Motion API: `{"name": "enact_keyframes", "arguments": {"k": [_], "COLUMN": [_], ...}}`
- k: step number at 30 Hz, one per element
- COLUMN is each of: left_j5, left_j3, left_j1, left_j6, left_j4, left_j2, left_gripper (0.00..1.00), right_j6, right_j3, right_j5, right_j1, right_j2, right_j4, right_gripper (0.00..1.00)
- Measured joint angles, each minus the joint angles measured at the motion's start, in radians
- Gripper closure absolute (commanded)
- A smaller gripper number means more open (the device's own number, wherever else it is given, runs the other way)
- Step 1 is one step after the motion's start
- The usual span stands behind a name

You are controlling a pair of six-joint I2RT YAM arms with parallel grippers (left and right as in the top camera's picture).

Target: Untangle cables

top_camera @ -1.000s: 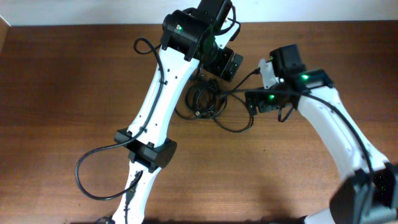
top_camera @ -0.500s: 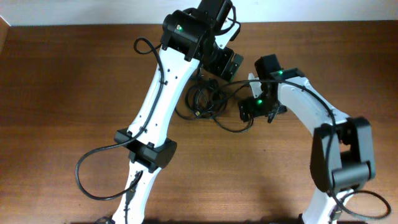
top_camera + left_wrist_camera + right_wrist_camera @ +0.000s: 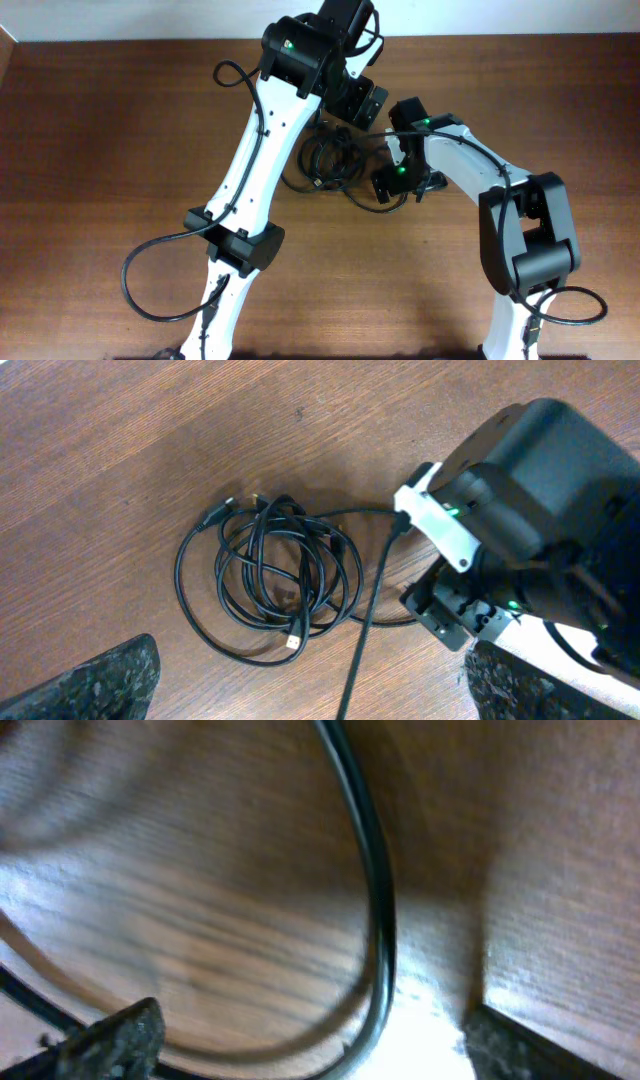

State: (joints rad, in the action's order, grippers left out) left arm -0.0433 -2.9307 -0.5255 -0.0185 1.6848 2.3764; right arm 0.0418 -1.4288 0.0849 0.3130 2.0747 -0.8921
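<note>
The cables [image 3: 325,160] are thin black cords coiled in a loose bundle on the wooden table, with one loop [image 3: 372,205] trailing right. In the left wrist view the bundle [image 3: 270,570] lies below, with small plugs at its ends. My left gripper [image 3: 310,688] is open and empty above it, and sits at the back in the overhead view [image 3: 358,100]. My right gripper [image 3: 392,182] is low over the trailing loop. Its wrist view is blurred and close to the table. Its fingers [image 3: 320,1040] are open, with a black cable [image 3: 378,920] curving between them.
The right arm's wrist [image 3: 520,550] fills the right of the left wrist view, and a straight black cord [image 3: 365,630] runs from it down between my left fingers. The left arm [image 3: 255,150] crosses the table beside the bundle. A pale wall borders the table's far edge [image 3: 150,20].
My right gripper has moved left and down, from beside the bundle's right side onto the trailing loop. The left arm and the bundle have not moved.
</note>
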Motion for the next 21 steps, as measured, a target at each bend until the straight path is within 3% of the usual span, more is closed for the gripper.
{"name": "enact_keyframes", "arguments": {"k": [1, 16, 21], "left_j5": [0.000, 0.018, 0.018], "left_j3": [0.000, 0.000, 0.000], "left_j1": [0.000, 0.000, 0.000], "left_j6": [0.000, 0.000, 0.000], "left_j4": [0.000, 0.002, 0.002], "left_j2": [0.000, 0.000, 0.000], "left_gripper": [0.01, 0.01, 0.01], "right_j6": [0.003, 0.007, 0.002], "right_j3": [-0.009, -0.028, -0.074], "right_j5": [-0.010, 0.039, 0.025], "right_j1": [0.008, 0.008, -0.031], "right_j2": [0.008, 0.027, 0.021], "right_j4": [0.006, 0.024, -0.098], "right_gripper": [0.96, 0.96, 0.96]}}
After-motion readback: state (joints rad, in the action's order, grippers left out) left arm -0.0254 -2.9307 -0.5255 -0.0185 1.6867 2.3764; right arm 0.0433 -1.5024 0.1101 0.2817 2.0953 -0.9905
